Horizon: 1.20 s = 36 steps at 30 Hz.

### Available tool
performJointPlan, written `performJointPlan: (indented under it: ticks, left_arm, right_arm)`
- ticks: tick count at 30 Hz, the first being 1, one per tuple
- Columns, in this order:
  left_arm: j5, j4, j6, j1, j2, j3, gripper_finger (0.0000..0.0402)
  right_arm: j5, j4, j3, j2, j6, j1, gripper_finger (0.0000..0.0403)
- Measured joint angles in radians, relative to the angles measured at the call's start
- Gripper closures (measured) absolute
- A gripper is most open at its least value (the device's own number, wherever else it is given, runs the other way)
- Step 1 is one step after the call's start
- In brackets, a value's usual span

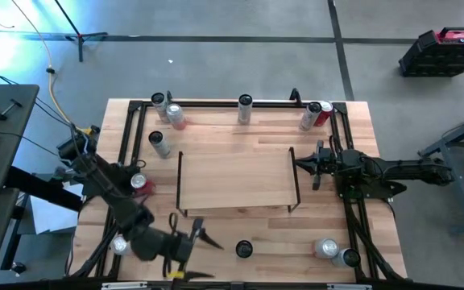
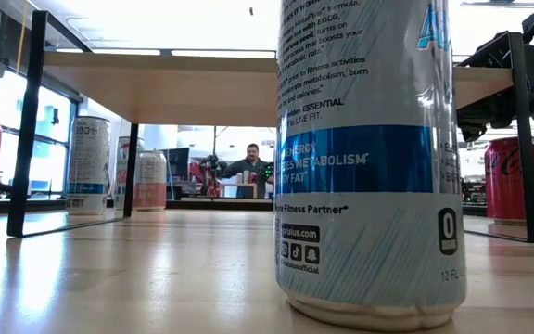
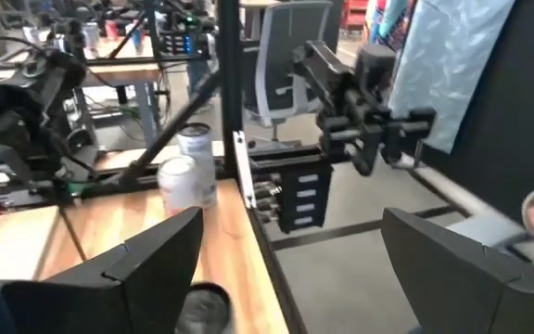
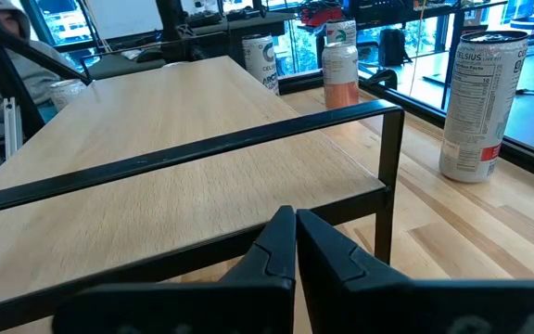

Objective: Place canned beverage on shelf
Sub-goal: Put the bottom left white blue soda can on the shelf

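A white and blue can point(image 1: 244, 250) stands upright on the tabletop near the front edge; it fills the low view point(image 2: 369, 158), and its dark top point(image 3: 202, 311) shows low in the left wrist view. My left gripper point(image 1: 202, 248) hovers open just left of the can, pointing level toward the table's right, and touches nothing. The shelf point(image 1: 236, 181), a light-wood board on black wire end frames, stands mid-table with nothing on it point(image 4: 156, 158). My right gripper point(image 4: 295, 246) waits shut at the shelf's right end point(image 1: 304, 165).
Several more cans point(image 1: 159, 143) stand along the far rail point(image 1: 244, 109), left of the shelf, at the near left point(image 1: 119, 244) and near right point(image 1: 325, 247). Black rails point(image 1: 353, 217) edge the tabletop. A person sits in the room beyond point(image 2: 248, 162).
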Motion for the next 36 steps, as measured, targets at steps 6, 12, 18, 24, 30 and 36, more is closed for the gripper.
performJointPlan:
  ticks: [6, 12, 18, 24, 30, 36]
  left_arm:
    - [-0.188, -0.011, -0.046, -0.060, 0.060, 0.001, 0.0080]
    - [-0.196, 0.000, -0.179, -0.070, 0.140, 0.001, 0.0080]
    - [-0.265, 0.002, -0.201, -0.070, 0.222, 0.001, 0.0080]
    - [-0.330, 0.044, -0.202, -0.035, 0.308, 0.001, 0.0080]
    - [-0.327, 0.103, -0.218, 0.010, 0.347, 0.001, 0.0080]
    - [-0.276, 0.103, -0.255, 0.046, 0.357, 0.001, 0.0080]
  right_arm:
    - [0.000, 0.000, 0.000, 0.000, 0.000, 0.000, 0.0403]
    - [0.000, 0.000, 0.000, 0.000, 0.000, 0.000, 0.0403]
    - [0.000, 0.000, 0.000, 0.000, 0.000, 0.000, 0.0403]
    - [0.000, 0.000, 0.000, 0.000, 0.000, 0.000, 0.0403]
    - [0.000, 0.000, 0.000, 0.000, 0.000, 0.000, 0.0403]
    - [0.000, 0.000, 0.000, 0.000, 0.000, 0.000, 0.0403]
